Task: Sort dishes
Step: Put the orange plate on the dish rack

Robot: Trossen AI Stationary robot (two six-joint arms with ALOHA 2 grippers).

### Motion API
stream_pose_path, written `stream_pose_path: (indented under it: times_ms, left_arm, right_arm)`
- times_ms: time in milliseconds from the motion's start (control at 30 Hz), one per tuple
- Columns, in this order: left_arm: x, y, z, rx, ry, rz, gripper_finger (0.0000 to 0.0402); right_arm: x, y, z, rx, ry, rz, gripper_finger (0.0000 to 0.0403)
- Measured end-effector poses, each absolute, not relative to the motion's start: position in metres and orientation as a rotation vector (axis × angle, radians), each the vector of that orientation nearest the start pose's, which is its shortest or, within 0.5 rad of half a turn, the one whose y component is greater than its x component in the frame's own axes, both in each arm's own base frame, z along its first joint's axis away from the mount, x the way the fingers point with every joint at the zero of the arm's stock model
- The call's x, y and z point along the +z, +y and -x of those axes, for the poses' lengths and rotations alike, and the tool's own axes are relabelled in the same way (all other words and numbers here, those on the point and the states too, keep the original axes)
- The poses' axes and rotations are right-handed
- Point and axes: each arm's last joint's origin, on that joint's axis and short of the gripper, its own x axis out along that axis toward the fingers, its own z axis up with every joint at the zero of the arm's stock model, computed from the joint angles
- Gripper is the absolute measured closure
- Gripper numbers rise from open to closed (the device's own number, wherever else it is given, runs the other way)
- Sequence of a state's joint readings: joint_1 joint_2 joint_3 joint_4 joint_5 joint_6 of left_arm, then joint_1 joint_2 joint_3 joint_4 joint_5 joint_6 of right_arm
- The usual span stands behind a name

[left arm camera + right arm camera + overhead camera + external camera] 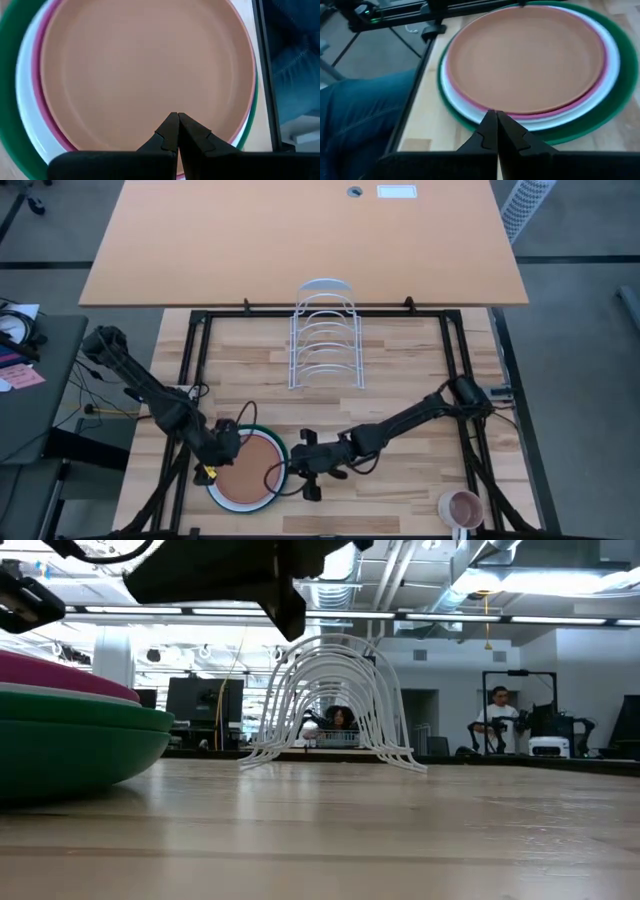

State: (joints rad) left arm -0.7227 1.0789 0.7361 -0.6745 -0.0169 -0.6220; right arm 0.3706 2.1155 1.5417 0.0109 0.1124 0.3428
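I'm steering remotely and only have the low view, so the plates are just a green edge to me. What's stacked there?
Observer: Four nested plates: terracotta plate on top, then pink plate, white plate, green plate lowest.
Operator: Where are the grippers?
Observer: Left gripper sits at the stack's left rim, right gripper at its right rim, both shut.
Operator: Anything in the rack?
Observer: No, the wire rack holds no plate; a mug stands at the table's near right corner.

Light butcher-block bench [400, 370] set in black framing. Large orange tabletop [300, 240] behind, on grey floor [580, 330]. Open ceiling with strip lights [470, 615]. Monitors [205, 700] and two persons [495, 715] beyond.
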Motion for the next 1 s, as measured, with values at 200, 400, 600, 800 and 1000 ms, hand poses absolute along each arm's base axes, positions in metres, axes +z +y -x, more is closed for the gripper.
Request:
stream_pose_path:
  times_ms: [200, 400, 600, 800, 1000]
  left_arm:
    - [0.228, -0.131, -0.149, -0.303, 1.107, 0.189, 0.0401]
    - [0.229, -0.132, -0.150, -0.307, 1.084, 0.196, 0.0402]
    - [0.230, -0.132, -0.151, -0.312, 1.070, 0.193, 0.0402]
    - [0.230, -0.131, -0.152, -0.312, 1.050, 0.146, 0.0401]
    - [0.230, -0.131, -0.152, -0.302, 1.042, 0.135, 0.0402]
  right_arm:
    - [0.192, 0.167, -0.446, 0.151, 0.579, -0.180, 0.0403]
    - [0.170, 0.157, -0.440, 0.127, 0.574, -0.173, 0.0403]
    - [0.172, 0.153, -0.443, 0.132, 0.502, -0.192, 0.0403]
    - [0.174, 0.155, -0.444, 0.140, 0.470, -0.200, 0.0403]
    - [0.147, 0.156, -0.452, 0.160, 0.462, -0.232, 0.0403]
